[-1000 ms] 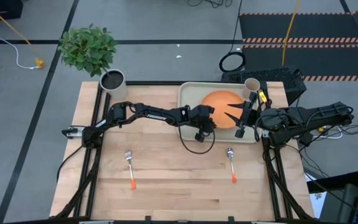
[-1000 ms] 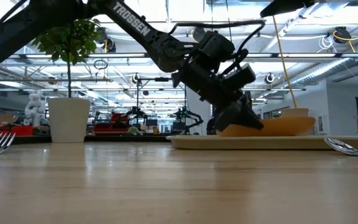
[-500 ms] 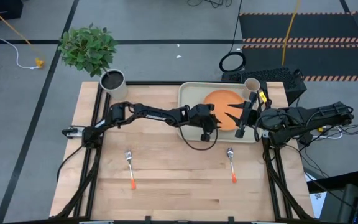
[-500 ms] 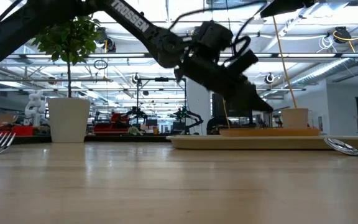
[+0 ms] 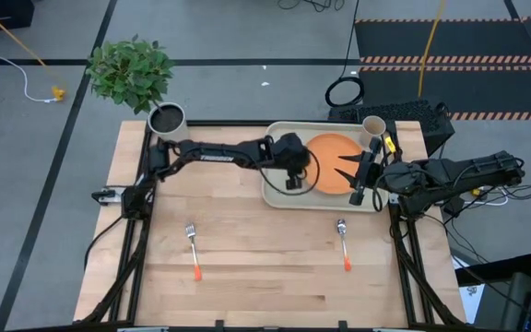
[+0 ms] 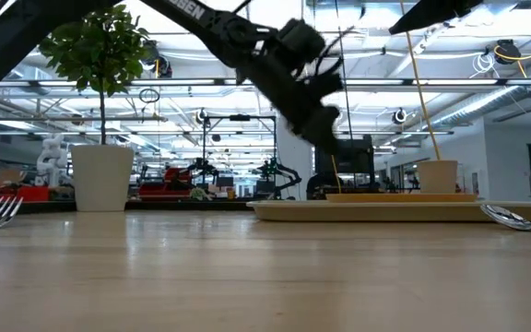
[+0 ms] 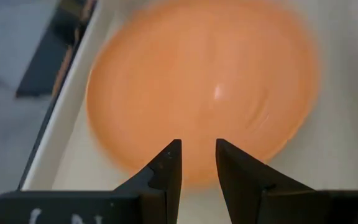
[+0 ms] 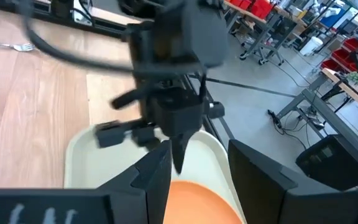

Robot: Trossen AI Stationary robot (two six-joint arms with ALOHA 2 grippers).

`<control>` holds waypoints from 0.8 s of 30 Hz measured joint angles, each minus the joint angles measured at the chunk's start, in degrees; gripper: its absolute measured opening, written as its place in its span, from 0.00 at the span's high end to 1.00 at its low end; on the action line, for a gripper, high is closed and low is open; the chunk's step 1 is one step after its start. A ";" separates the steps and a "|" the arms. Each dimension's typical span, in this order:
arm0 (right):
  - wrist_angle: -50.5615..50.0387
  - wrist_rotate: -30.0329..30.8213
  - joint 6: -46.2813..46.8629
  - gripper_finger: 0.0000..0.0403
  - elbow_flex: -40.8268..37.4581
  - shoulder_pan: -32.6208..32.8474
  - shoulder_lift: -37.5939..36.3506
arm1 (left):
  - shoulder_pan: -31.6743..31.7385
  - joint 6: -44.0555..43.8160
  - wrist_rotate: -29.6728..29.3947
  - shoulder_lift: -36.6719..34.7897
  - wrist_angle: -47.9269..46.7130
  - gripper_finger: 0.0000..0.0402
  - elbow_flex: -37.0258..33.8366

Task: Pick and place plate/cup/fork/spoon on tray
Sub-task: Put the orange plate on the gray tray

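The orange plate [image 5: 332, 151] lies flat on the pale tray [image 5: 279, 184], also seen in the left wrist view [image 7: 204, 87]. The beige cup [image 5: 373, 126] stands on the tray's far right corner. My left gripper [image 5: 304, 164] hovers above the plate's left edge, fingers a little apart [image 7: 197, 155] and empty. My right gripper [image 5: 341, 168] is open [image 8: 197, 168] over the plate's right part, touching nothing. The fork [image 5: 193, 244] and the spoon [image 5: 343, 242] lie on the bare table nearer the front edge.
A light pot [image 5: 167, 119] with a leafy plant [image 5: 130, 69] stands at the table's far left corner. Bare wood lies between the fork and the spoon and along the front edge. The left arm's cable loops over the tray's near left rim [image 5: 293, 189].
My left gripper has let go of the plate, risen, and drawn back toward the table's left and far side. The plate, tilted with its left edge raised a second ago, now lies flat on the tray.
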 joint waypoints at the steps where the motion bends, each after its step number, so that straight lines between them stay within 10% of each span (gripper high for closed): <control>1: -0.09 0.02 0.22 0.62 0.00 0.00 0.00 | 0.71 0.34 -0.28 0.12 -1.25 0.75 0.00; 13: -1.40 0.01 1.75 0.62 0.00 0.00 0.02 | 3.93 -1.05 -2.00 3.03 -0.94 0.76 -0.48; 24: -0.99 0.02 1.89 0.62 0.00 0.00 0.02 | 2.87 -7.98 -0.78 3.62 -1.10 0.99 -0.46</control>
